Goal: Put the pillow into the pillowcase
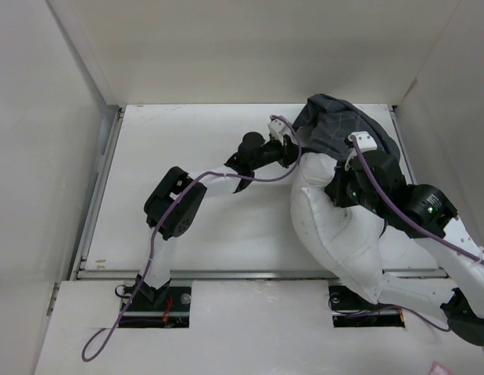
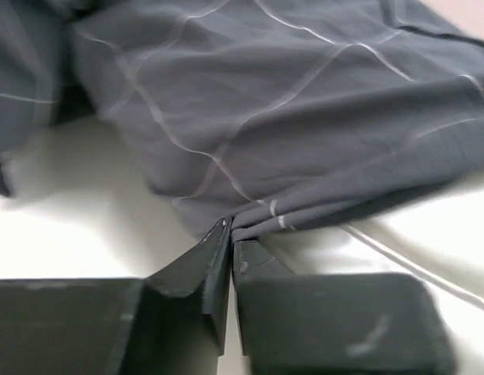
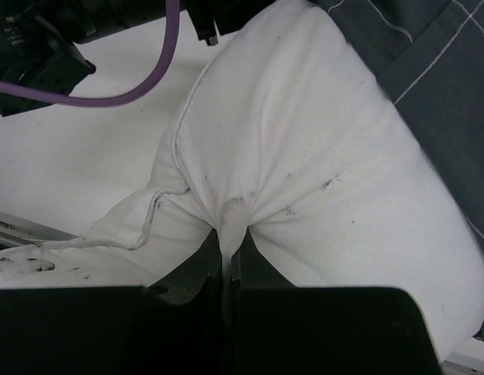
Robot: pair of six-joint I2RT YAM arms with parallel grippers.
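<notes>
The left arm (image 1: 176, 205) reaches from its base at the near edge diagonally across the table (image 1: 187, 141) toward the far right corner, because that is where the cloth lies. The left gripper (image 2: 230, 236) is closed narrow on a small fold at the edge of the pillowcase (image 2: 288, 117). The grid-lined fabric gathers into creases that run straight to the pinch, a sign that the cloth is held and drawn a little taut. Judging from the task, this hold is meant for the open hem, so that the mouth can be drawn over the filling instead of lying collapsed. Whether it takes one layer or both cannot be told.

The pillowcase sits heaped at the far right corner of the table, behind the far end of the pillow (image 1: 335, 230). The pillow lies along the right side of the table, and its near end bulges past the near edge beside the right arm's base. Most of it is bare white. Its far end is bare too, lying in front of the case.

The right gripper (image 3: 230, 234) is clamped on a pinch of the pillow's cover in its middle part, with the cloth puckering around the fingers. That grip probably serves to push or steady the pillow toward the case while the left side holds the opening. Such a soft pinch may slip.
</notes>
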